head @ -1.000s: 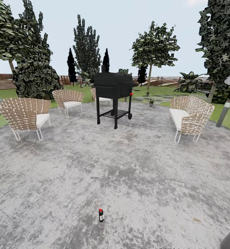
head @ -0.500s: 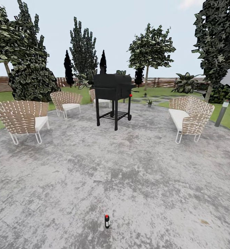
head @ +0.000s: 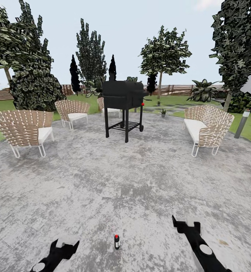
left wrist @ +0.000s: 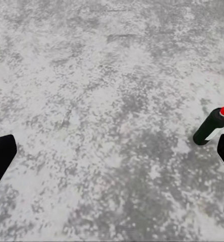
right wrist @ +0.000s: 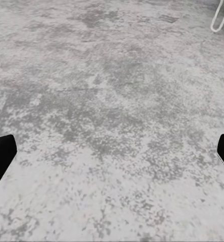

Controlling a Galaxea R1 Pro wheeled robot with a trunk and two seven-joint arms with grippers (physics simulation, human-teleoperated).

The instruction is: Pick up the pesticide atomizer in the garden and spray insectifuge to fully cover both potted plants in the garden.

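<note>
Since half a second ago both my arms have risen into the bottom of the head view, while the scene itself has not shifted. My left gripper [head: 67, 244] appears at lower left and my right gripper [head: 186, 223] at lower right, each above the grey paved patio [head: 102, 181]. Both sets of jaws stand wide apart and hold nothing; in each wrist view the dark fingertips [left wrist: 1, 156] [right wrist: 1, 154] show at the frame's side edges, with paving between them.

Pesticide atomizer [head: 117, 241]: upright on the patio at bottom centre of the head view, between my two grippers and touching neither. It reads as a dark bottle with a red cap. In the left wrist view the atomizer [left wrist: 212, 127] sits at middle right, just beside one fingertip.

Potted plant [head: 163, 112]: a small green tuft in a low pot at the far patio edge, right of the black grill [head: 123, 102]; it is too small for me to confirm its leaf shape.

Surroundings, head view: four woven seats [head: 23, 128] [head: 73, 111] [head: 207, 126] ring the patio at middle left, centre and middle right. A brown fence [head: 178, 90] and trees [head: 167, 54] line the upper half.
</note>
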